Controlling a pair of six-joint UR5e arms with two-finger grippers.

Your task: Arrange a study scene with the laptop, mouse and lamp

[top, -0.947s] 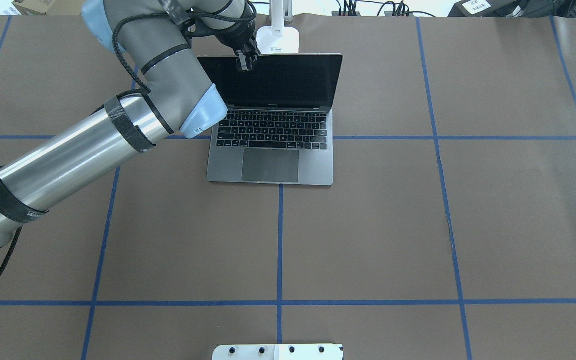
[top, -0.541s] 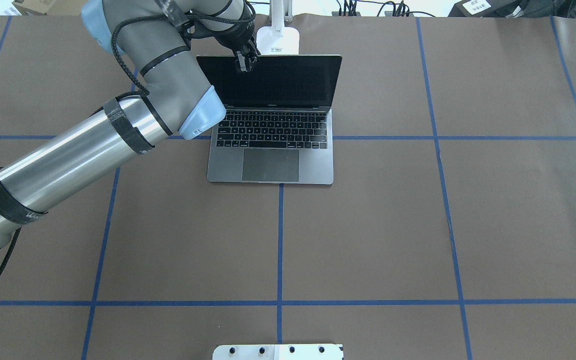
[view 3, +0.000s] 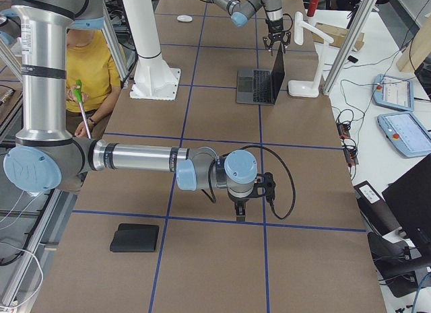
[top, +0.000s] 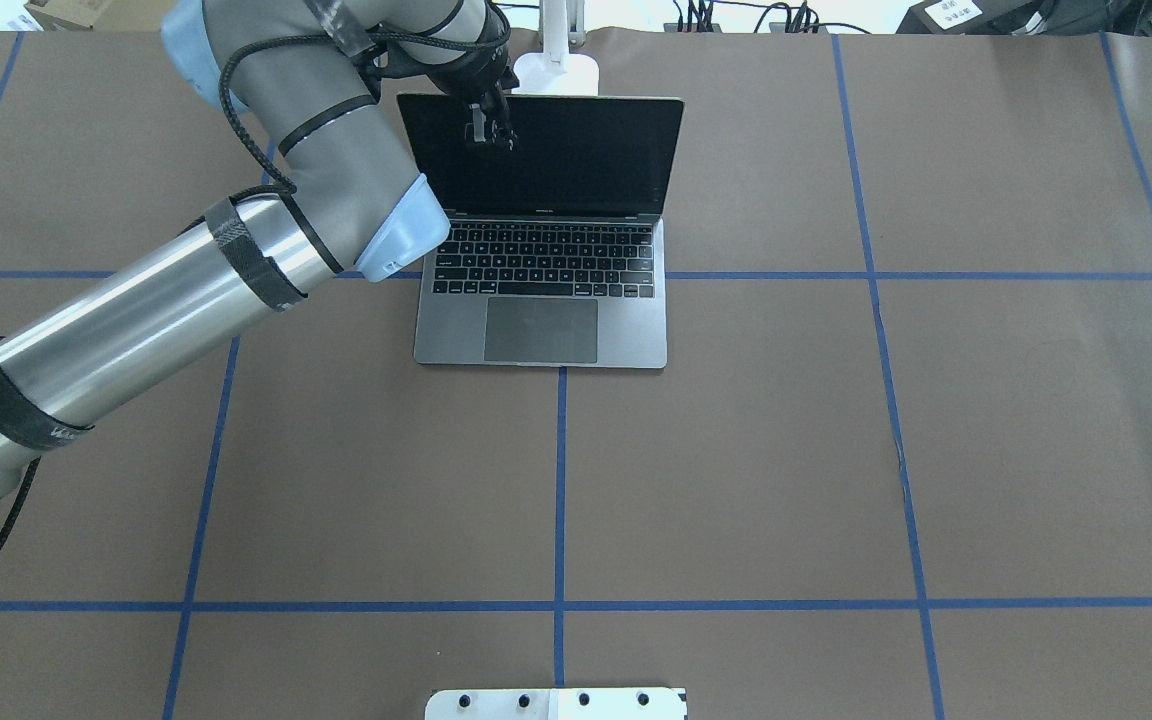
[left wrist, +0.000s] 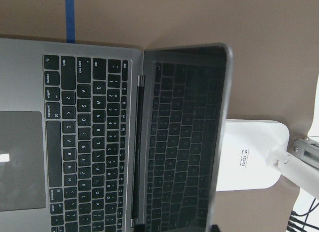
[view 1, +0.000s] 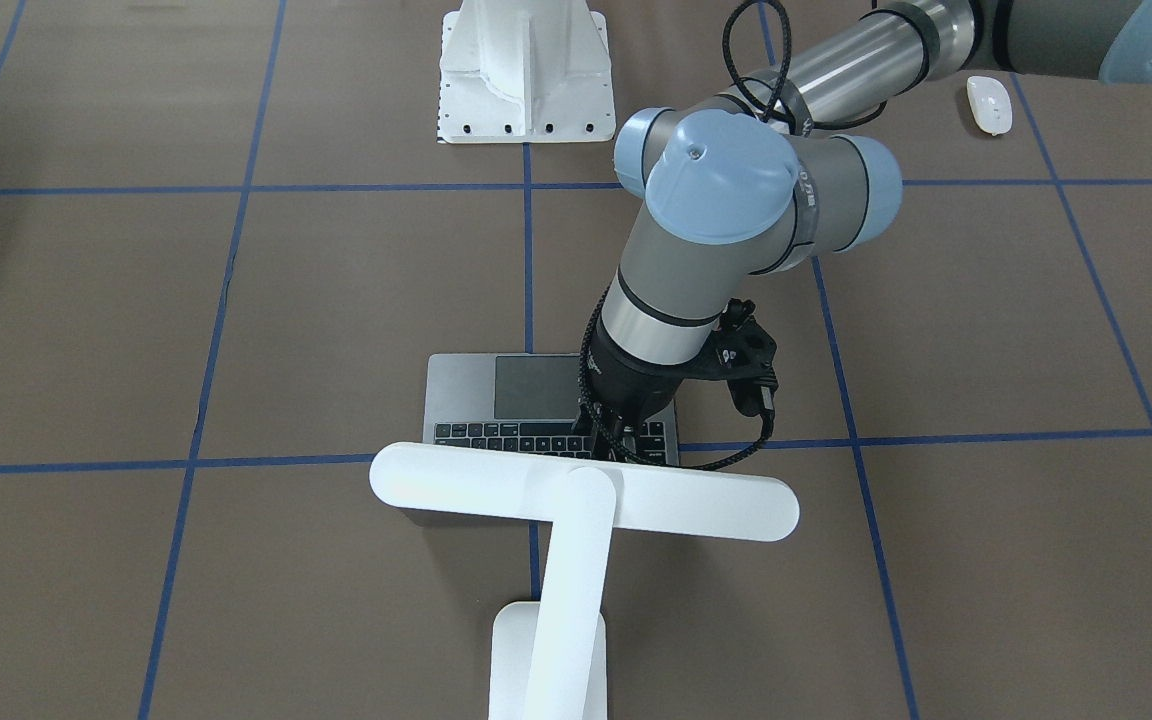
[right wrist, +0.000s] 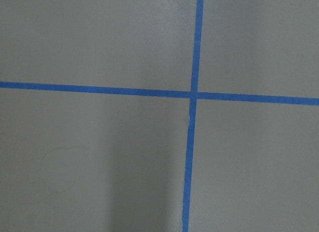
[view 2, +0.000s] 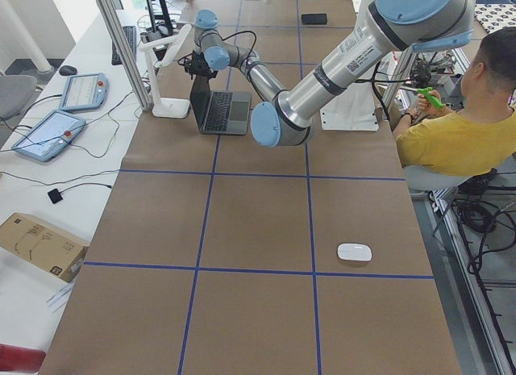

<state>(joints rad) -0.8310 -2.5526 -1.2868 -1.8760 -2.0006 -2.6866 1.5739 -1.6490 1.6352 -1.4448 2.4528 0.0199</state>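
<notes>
The grey laptop [top: 546,325] sits open at the table's far middle, its dark screen [top: 576,160] tilted back. My left gripper [top: 489,130] hangs open above the upper left part of the screen, holding nothing; its fingertips [left wrist: 215,227] barely show at the bottom of the left wrist view. Just behind the lid stands the white T-shaped lamp [view 1: 584,492], with its base [left wrist: 251,157] on the table. The white mouse [view 2: 355,252] lies far off toward my left end of the table. My right gripper [view 3: 238,215] hovers over bare table, empty; I cannot tell whether it is open or closed.
A white bolted pedestal [view 1: 524,70] stands at the robot's side of the table. A black mouse pad [view 3: 135,237] lies near my right end. A person [view 2: 451,141] sits beside the table. Blue tape lines [right wrist: 192,95] cross the brown surface.
The laptop lid has swung farther back. My left gripper, which was at the lid's top edge, is now off it and over the screen.
</notes>
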